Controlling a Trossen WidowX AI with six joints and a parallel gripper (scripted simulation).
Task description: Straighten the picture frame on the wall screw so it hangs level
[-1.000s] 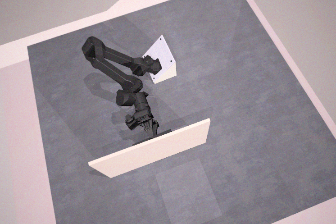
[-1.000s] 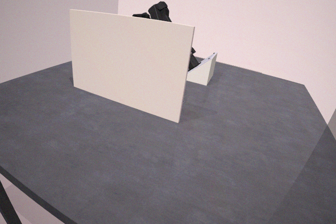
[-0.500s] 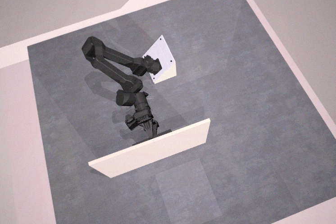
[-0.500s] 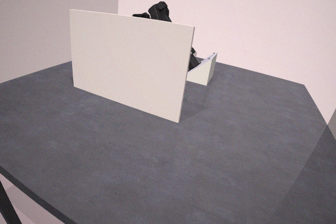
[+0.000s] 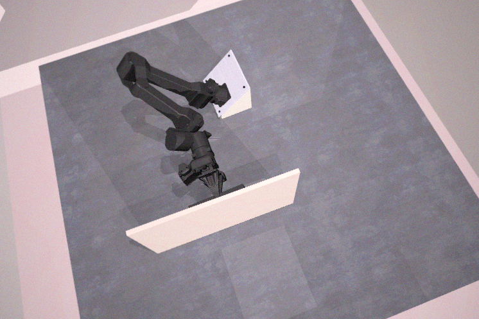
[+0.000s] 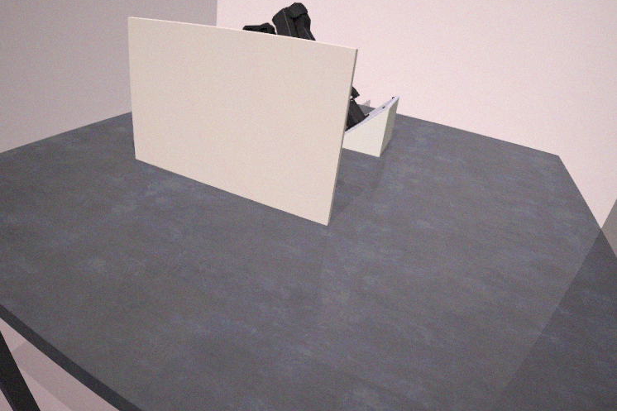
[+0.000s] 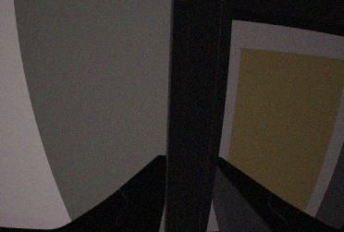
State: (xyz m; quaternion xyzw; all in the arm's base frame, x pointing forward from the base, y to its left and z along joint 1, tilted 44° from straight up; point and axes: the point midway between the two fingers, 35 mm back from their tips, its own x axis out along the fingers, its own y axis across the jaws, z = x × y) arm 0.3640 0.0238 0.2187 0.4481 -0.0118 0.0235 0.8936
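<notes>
Black rectangular picture frame (image 5: 236, 188) (image 7: 191, 89), gripped by one side in the jaws before an upright cream board (image 5: 224, 216) (image 6: 239, 117) (image 7: 97, 89), seemingly ready for a slight lift and one-notch shift toward the high side.

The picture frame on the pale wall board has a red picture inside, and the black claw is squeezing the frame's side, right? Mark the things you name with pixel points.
Not red: the wrist view shows a mustard-yellow picture (image 7: 282, 126) inside the black picture frame (image 7: 191, 89) (image 5: 235, 188). The black claw (image 7: 188, 165) (image 5: 219, 193) is indeed squeezing its side.
</notes>
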